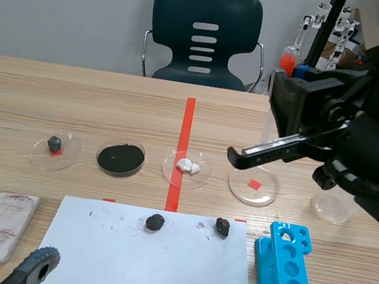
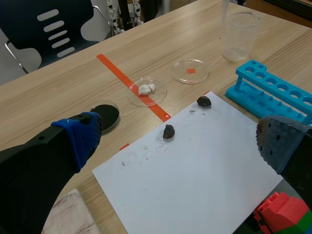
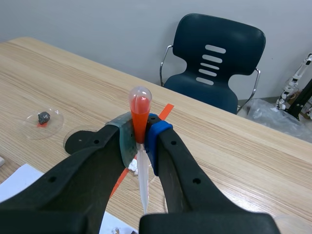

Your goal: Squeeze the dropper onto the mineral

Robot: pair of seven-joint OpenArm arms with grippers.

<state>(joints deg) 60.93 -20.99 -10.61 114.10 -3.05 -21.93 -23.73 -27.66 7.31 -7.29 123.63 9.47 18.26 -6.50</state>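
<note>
Wooden table (image 1: 74, 95) held dishes (image 1: 36, 151): a grey mineral (image 1: 54, 142) at nine o'clock of black powder (image 1: 121, 158), white chunks (image 1: 188, 165) at three. A red-filled dropper (image 3: 139, 109) sat clamped in the right gripper (image 3: 140, 139); the left gripper (image 2: 180, 141) gaped.

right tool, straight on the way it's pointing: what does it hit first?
Likely the grey wall beyond the table, well ahead of the right tool holding the dropper; its height is hard to judge.
</note>
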